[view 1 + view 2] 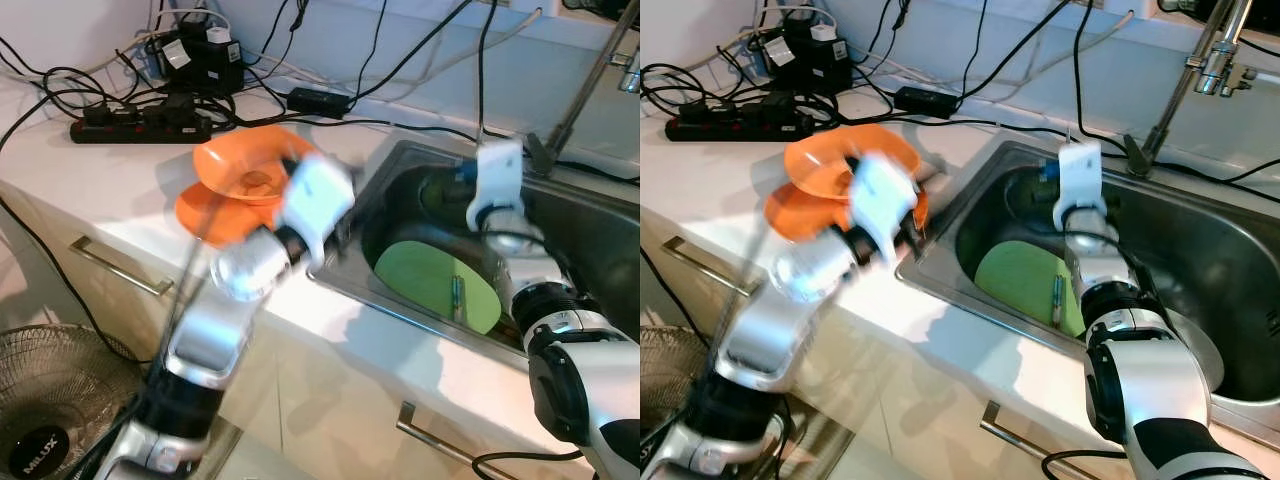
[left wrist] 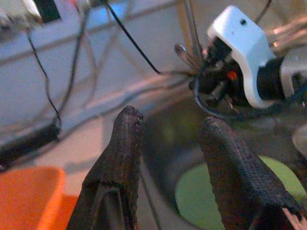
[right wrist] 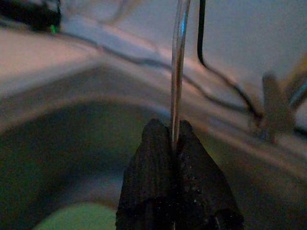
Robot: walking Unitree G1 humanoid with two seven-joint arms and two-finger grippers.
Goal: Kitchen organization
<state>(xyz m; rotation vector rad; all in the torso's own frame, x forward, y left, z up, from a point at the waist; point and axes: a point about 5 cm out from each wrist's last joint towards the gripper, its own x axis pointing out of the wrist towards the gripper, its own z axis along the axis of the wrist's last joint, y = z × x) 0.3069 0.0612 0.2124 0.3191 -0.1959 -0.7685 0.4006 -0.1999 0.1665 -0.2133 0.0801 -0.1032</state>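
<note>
Over steel sink basin (image 1: pixel 590 235), right gripper (image 3: pixel 173 143) pinches thin metal utensil handle (image 3: pixel 178 72); lift straight, avoid round green plate (image 1: pixel 435 278). Left gripper (image 2: pixel 168 139) parted, empty.

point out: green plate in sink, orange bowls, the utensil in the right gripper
green plate (image 1: pixel 425 275): left eye view, on its flat face.
orange bowls (image 1: pixel 830 165): right eye view, on the upper bowl's inside.
metal utensil (image 3: pixel 178 57): right wrist view, on the thin shaft above the closed right gripper (image 3: pixel 173 136).
</note>
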